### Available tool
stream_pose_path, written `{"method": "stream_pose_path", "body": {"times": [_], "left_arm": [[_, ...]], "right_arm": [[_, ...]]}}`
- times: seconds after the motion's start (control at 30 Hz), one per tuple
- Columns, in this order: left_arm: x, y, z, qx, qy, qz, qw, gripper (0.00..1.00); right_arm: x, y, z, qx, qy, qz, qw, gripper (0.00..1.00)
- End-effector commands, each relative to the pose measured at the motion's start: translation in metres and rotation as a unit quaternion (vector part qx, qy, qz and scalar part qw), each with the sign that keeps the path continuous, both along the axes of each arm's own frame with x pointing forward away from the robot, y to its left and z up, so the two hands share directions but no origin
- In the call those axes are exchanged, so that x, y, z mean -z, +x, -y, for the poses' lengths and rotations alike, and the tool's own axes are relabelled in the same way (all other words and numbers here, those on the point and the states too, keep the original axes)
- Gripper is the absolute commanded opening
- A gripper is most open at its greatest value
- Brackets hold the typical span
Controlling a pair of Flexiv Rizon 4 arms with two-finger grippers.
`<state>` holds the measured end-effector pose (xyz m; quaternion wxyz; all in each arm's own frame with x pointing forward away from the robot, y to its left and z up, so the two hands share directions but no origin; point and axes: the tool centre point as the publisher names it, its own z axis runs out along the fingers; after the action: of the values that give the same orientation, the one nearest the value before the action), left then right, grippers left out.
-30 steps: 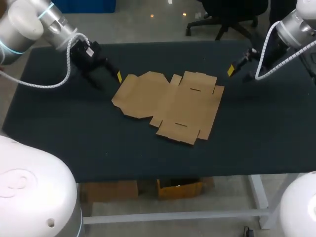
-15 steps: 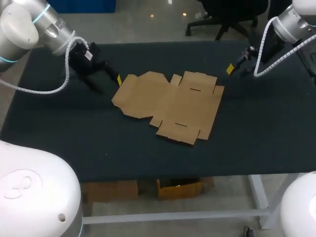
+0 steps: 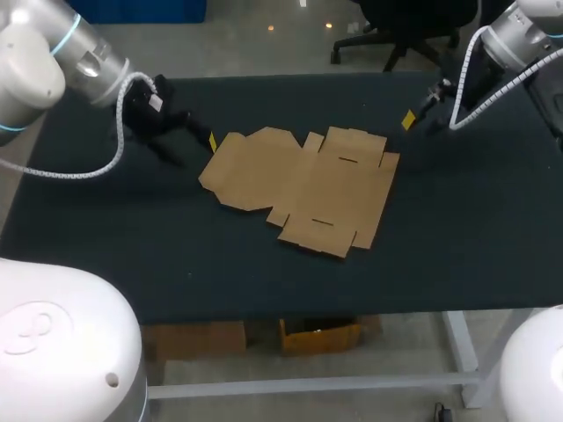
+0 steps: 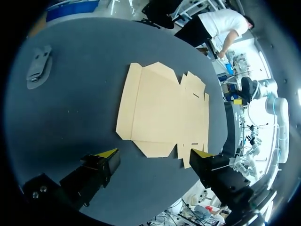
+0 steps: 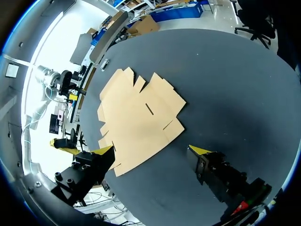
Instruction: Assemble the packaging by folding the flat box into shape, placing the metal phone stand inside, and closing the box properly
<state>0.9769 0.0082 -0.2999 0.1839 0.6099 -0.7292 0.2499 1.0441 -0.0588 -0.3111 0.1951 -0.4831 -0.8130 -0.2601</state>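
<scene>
- Of my right hand (image 5: pixel 151 150) the head view shows only one yellow tip. Its own wrist view shows the fingers wide apart and holding nothing.
- My left hand (image 3: pixel 189 145) is also spread and empty, near the flat box (image 3: pixel 303 189), which lies unfolded in the middle of the bench (image 3: pixel 457 229).
- The grey metal stand (image 4: pixel 40 63) appears only in the two wrist views, well apart from the box.

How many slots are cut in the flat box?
2, both in the wide panel of the flat box: one slot by its far edge, another by its near edge. None appears hidden.
</scene>
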Motion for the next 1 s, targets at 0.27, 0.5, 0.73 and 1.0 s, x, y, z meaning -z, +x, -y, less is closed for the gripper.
{"method": "stream_pose_path", "body": {"times": [0.27, 0.5, 0.73, 1.0], "left_arm": [[-0.006, -0.003, 0.016, 0.034, 0.0, 0.022, 0.999, 1.0], [-0.011, -0.005, 0.016, 0.033, 0.005, 0.023, 0.999, 1.0], [-0.013, -0.009, 0.015, 0.03, 0.011, 0.027, 0.999, 1.0], [-0.013, -0.011, 0.012, 0.026, 0.013, 0.027, 0.999, 1.0]], "right_arm": [[0.019, 0.053, -0.013, -0.061, 0.004, -0.027, 0.998, 1.0], [0.036, 0.081, -0.019, -0.099, 0.004, -0.06, 0.993, 1.0], [0.04, 0.102, -0.032, -0.121, 0.005, -0.069, 0.99, 1.0], [0.047, 0.122, -0.041, -0.146, -0.016, -0.093, 0.985, 0.71]]}}
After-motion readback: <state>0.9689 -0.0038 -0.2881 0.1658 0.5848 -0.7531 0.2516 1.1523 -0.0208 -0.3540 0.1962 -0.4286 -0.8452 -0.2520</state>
